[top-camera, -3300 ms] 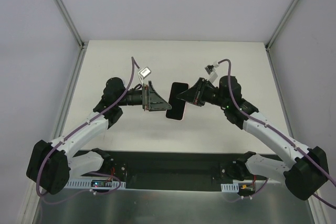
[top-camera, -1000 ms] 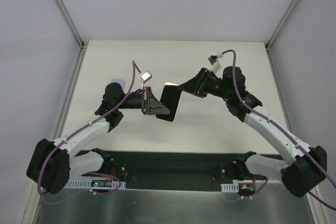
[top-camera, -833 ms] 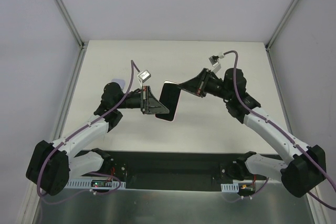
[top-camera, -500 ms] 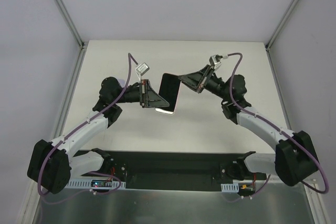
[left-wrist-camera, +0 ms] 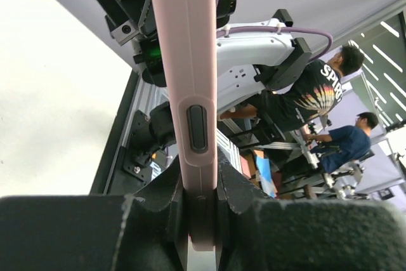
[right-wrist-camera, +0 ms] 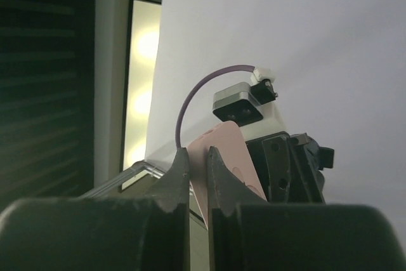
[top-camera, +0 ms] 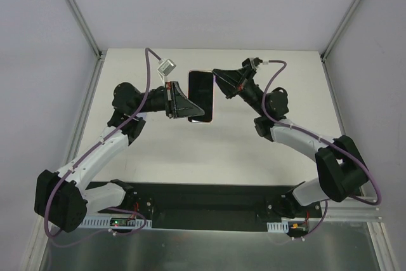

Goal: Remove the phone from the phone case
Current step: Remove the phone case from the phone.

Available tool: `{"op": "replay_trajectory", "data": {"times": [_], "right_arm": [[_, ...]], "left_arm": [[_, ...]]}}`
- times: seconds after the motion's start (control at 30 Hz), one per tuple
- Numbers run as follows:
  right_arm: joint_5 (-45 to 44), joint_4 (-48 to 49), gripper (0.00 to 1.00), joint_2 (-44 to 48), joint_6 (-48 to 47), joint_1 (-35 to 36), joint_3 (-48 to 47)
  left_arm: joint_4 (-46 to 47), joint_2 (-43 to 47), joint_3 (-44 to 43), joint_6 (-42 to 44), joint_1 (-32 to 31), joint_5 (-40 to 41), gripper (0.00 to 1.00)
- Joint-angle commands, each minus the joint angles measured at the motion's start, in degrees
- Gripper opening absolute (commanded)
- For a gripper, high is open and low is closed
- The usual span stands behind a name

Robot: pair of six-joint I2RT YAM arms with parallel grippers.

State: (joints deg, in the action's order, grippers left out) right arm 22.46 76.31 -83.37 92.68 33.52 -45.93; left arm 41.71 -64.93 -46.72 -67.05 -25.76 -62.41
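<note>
Table [top-camera: 158, 150]: both arms hold the work off it, at mid-span. Phone [top-camera: 200, 93]: seated in the pink phone case [left-wrist-camera: 185, 61], not yet freed, and held between the two arms. Left gripper [left-wrist-camera: 202, 185]: clamped on the cased phone's left long edge, evidently as an anchor. Right gripper [right-wrist-camera: 198, 169]: pinched tight on the case's upper corner, apparently placed to peel the lip away.

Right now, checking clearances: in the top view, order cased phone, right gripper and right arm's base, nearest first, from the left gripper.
1. cased phone, clamped in left gripper.
2. right gripper, at its far-right corner.
3. right arm's base, near edge.
</note>
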Motion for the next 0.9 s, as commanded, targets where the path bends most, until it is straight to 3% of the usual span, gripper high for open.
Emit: {"op": "replay_trajectory", "data": {"times": [0.0, 0.2, 0.5, 0.7, 0.87], "right_arm": [[-5.4, 11.58, 0.01, -2.14, 6.01, 2.51, -8.01], [-4.79, 11.49, 0.01, -4.16, 5.58, 3.75, -10.23], [-2.17, 6.59, 0.01, -3.29, 0.84, 4.01, -2.33], [1.97, -15.72, 0.01, 2.06, -15.93, 3.92, 0.23], [-2.22, -47.27, 0.02, 9.98, -34.83, 4.36, -1.26]], "left_arm": [[7.77, 3.49, -5.75, 6.93, -2.19, -12.03, 0.0], [7.07, 3.75, -8.83, 6.93, -2.19, -12.73, 0.0], [6.36, 5.77, -9.62, 6.93, -2.19, -12.47, 0.0], [5.31, 7.0, -11.02, 7.1, -2.19, -12.38, 0.0], [3.9, 8.41, -11.73, 8.16, -2.19, -12.21, 0.0]]}}
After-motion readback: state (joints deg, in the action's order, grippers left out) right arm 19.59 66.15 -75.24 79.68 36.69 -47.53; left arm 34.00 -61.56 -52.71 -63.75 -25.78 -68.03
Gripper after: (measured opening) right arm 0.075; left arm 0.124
